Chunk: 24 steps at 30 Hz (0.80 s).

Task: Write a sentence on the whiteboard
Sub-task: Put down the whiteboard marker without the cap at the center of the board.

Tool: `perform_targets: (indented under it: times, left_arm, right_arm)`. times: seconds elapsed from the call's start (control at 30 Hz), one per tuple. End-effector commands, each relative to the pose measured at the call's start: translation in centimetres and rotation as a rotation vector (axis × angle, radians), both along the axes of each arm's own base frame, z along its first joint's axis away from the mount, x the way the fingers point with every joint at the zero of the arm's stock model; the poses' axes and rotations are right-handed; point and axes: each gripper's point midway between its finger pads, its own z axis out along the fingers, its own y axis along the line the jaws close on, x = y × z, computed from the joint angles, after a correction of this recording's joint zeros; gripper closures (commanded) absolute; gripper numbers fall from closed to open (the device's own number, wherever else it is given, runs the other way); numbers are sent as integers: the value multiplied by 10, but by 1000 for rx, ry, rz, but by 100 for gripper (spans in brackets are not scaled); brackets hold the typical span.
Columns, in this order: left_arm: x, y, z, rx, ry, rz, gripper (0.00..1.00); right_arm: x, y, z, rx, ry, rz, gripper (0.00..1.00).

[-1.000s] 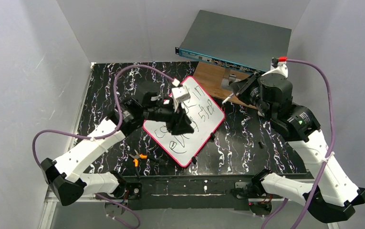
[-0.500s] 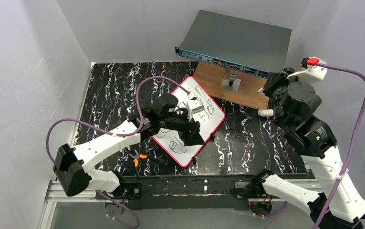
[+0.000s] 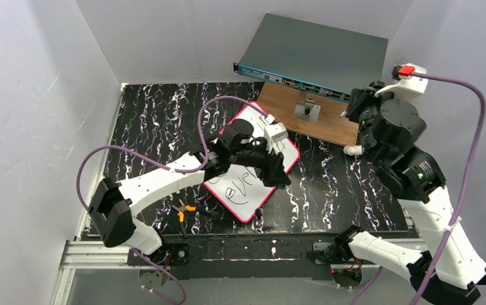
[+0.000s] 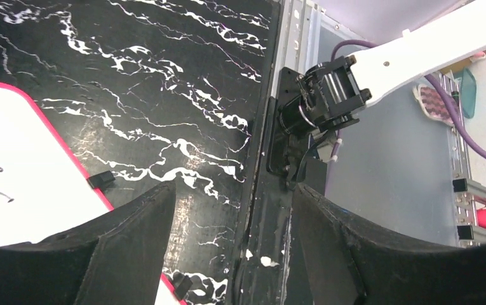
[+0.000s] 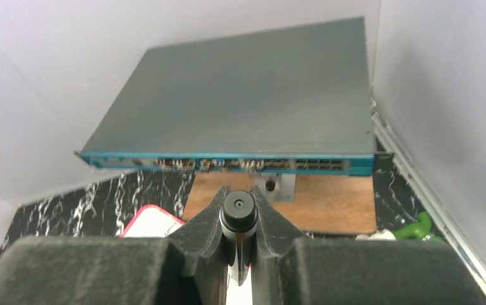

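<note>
**Inspector:** Right gripper, report.

**Assistant:** The right gripper (image 5: 238,219) is pinched on a marker (image 5: 238,208), whose round black end shows between the fingers. Directly ahead of it lies a wooden board (image 5: 329,197), and beyond that the grey-teal network switch (image 5: 240,108). A corner of the whiteboard (image 5: 154,222) sits below and to the left of the fingers, well apart from them.

**Inspector:** Left gripper?

**Assistant:** The left gripper (image 4: 232,190) is spread wide with nothing between its fingers. It hangs over the near right edge of the whiteboard (image 3: 245,202). In the wrist view, the pink-red frame runs just beside one finger, and the black marbled table (image 4: 164,95) fills the gap.

**Inspector:** The sentence?

**Assistant:** The sentence (image 3: 240,189) is on the board beneath that arm. One line reading roughly "every" is visible, and the arm covers the rest.
</note>
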Motion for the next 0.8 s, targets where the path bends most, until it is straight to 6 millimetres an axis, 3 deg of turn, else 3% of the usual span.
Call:
perform_targets:
  times: [0.0, 0.1, 0.23, 0.43, 0.7, 0.77]
  left_arm:
    - [-5, 24, 56, -41, -84, 51, 33]
    - [-7, 47, 75, -34, -79, 120, 34]
    - [-14, 74, 94, -5, -86, 175, 34]
    - [-6, 89, 108, 47, -125, 229, 35]
    - [-6, 93, 85, 110, -78, 250, 37]
    - [-9, 98, 79, 124, -63, 252, 37]
  right_arm:
    - [-1, 22, -27, 39, 154, 92, 99]
    - [-2, 26, -50, 47, 388, 27, 99]
    - [-7, 42, -71, 18, 545, 83, 99]
    - [-28, 63, -136, 27, 771, 174, 99]
    - [-52, 85, -238, 210, 964, 227, 99]
    - [-54, 89, -274, 273, 1045, 216, 99]
